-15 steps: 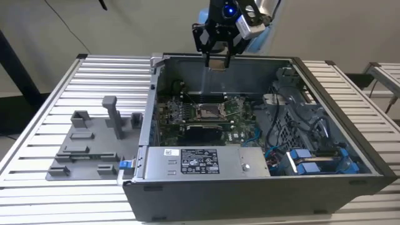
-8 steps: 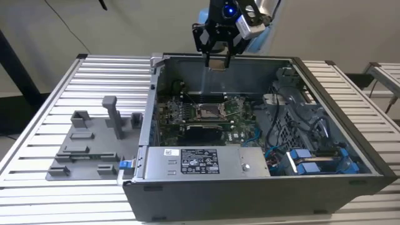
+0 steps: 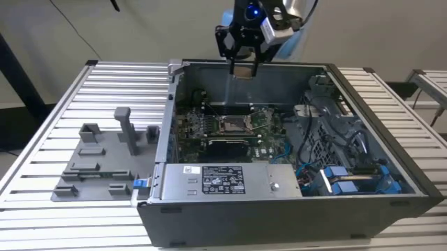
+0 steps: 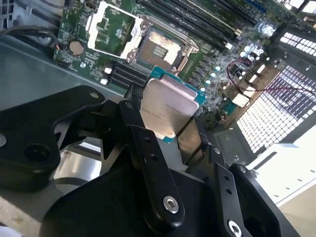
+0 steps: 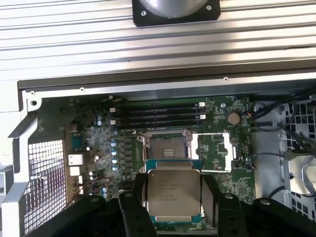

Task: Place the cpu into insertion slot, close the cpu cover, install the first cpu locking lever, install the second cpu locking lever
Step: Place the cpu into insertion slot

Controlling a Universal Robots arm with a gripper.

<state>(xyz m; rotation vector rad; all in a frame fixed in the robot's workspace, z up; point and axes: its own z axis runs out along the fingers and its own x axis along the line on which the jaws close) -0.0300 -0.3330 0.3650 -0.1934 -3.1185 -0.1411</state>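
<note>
Gripper holds one cpu clamped in its jaws above one empty insertion slot, one cpu cover open.

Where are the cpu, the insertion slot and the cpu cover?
cpu (image 5: 174,195), first wrist view, silvery top.
insertion slot (image 5: 167,147), first wrist view, socket centre.
cpu cover (image 5: 212,134), first wrist view, frame edge.

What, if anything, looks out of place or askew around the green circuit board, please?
Nothing stands out. The black gripper holds the small square silver-topped cpu by its edges above the green circuit board; the square silver-rimmed insertion slot lies open, its thin silver cpu cover folded aside.
</note>
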